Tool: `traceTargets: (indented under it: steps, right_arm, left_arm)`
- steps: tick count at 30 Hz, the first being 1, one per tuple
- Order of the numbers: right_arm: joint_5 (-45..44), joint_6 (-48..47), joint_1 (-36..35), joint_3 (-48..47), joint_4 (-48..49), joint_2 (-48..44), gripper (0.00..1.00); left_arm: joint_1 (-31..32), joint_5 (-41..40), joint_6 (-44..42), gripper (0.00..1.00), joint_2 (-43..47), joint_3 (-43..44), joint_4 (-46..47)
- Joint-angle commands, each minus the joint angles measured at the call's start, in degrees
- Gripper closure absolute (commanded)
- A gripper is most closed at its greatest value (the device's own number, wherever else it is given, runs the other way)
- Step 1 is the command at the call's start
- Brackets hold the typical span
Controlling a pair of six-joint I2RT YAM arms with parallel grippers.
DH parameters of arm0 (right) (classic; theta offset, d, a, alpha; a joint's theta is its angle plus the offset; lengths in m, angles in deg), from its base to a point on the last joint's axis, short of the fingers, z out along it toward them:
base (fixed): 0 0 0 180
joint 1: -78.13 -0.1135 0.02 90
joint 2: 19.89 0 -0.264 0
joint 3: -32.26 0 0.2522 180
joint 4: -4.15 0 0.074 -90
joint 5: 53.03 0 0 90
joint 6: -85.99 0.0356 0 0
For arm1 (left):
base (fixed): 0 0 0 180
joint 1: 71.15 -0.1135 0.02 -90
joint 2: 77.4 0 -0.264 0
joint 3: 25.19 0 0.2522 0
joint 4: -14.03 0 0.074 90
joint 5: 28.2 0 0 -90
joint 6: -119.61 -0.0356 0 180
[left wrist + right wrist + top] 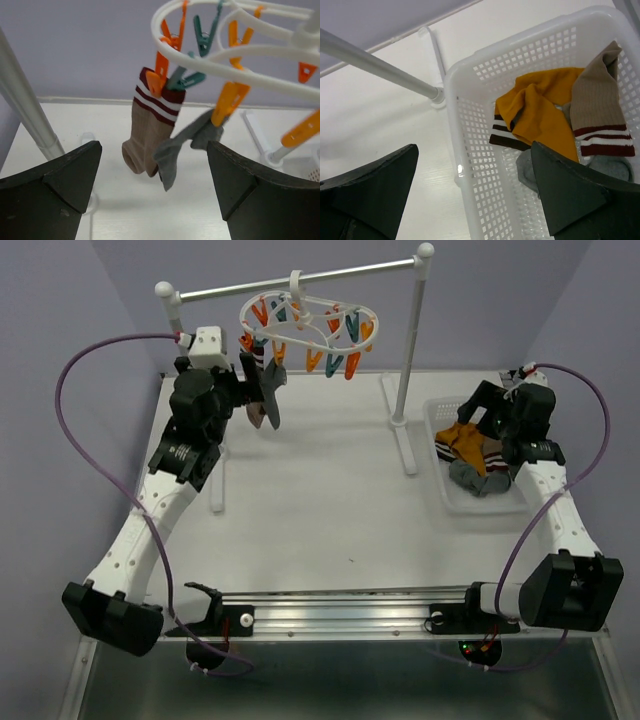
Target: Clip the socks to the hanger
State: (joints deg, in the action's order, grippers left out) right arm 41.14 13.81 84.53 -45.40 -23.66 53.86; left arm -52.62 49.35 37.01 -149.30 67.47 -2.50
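A white counter (pixel 320 510) fills most of the top view. At its far edge a white two-post rack (pixel 411 340) is stood, with a metal crossbar (pixel 230 287) carried between the posts. The left arm (pixel 150 520) is stretched towards the far left corner, and the right arm (pixel 565 520) is reached along the right side. There a white lattice basket (pixel 485 145) is set on the counter, near the rack's right post.

The hanger (pixel 265 74), a white oval ring fitted with orange and teal clips, is hooked over the crossbar. The left hand (pixel 152 170) is held just in front of the hanger's left end, below the ring. Its fingers are spread wide apart and nothing is gripped between them. The right hand (pixel 474 160) is held over the basket's rim, its fingers likewise parted and empty.

Two socks are hung from the hanger. The clipped tan sock (pixel 145 135) is pinched at its maroon-and-white cuff by an orange clip (pixel 159 75). Just beside it, the clipped grey sock (pixel 172 160) is caught by a second orange clip (pixel 227 102).

In the basket a mustard sock (pixel 545 110) is crumpled beside a loose tan sock (pixel 597 100) with maroon stripes. A loose grey sock (pixel 530 170) is partly covered beneath them.
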Motion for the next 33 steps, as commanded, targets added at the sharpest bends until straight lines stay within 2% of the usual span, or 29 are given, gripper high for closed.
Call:
traceTargets:
  steps: [1,2,3,6,7,10,11,13,14,15,18,21,27,33]
  right_arm:
    - [7.7,-1.1,-1.4,-0.3,4.0,-3.7,0.00]
    - [10.1,0.0,-2.3,-0.7,3.8,-4.1,0.00]
    - [12.1,0.5,-3.4,-1.8,4.1,-4.6,0.00]
    - [18.2,4.2,-8.8,-4.0,8.9,-6.9,0.00]
    - [22.6,8.8,-8.9,-4.5,14.3,-7.5,0.00]
    - [27.4,21.2,-8.9,-7.3,24.0,-6.9,0.01]
    - [29.3,25.0,-9.4,-8.6,28.8,-5.0,0.05]
    - [30.2,33.3,-9.4,-13.4,32.1,-2.6,0.12]
    - [31.1,34.5,-10.3,-15.4,33.1,0.3,0.13]
    - [30.6,36.6,-12.1,-17.6,32.7,1.8,0.18]
    - [30.1,37.2,-17.0,-25.1,30.8,7.6,0.24]
    - [29.2,36.7,-20.4,-33.5,26.4,14.3,0.26]
    - [25.9,33.5,-22.4,-48.5,16.2,23.4,0.34]
    - [20.9,30.0,-23.5,-51.0,11.8,23.6,0.34]
  left_arm:
    - [6.3,1.4,-13.9,0.01,9.5,-9.7,6.7]
    - [7.4,2.2,-18.1,0.01,12.6,-12.1,8.6]
    - [8.1,3.3,-19.1,0.01,14.1,-14.4,12.7]
    - [8.5,8.1,-19.8,0.01,17.8,-19.0,15.4]
    - [8.6,7.7,-19.6,0.01,18.5,-19.8,16.2]
    - [8.6,6.6,-19.8,0.01,18.6,-20.5,18.0]
    - [8.6,6.6,-19.9,0.01,18.3,-20.5,18.2]
    - [8.5,6.6,-20.7,0.01,17.4,-20.4,18.2]
    - [8.5,7.1,-21.3,0.01,17.1,-20.4,18.6]
    - [8.5,8.7,-21.7,0.01,17.1,-21.5,19.4]
    - [8.5,11.6,-24.9,0.01,16.4,-23.2,22.8]
    - [8.6,11.3,-25.5,0.01,14.4,-21.2,21.5]
    - [8.5,14.1,-28.2,0.01,14.3,-21.2,22.7]
    - [8.5,14.5,-29.7,0.01,14.5,-22.2,23.3]
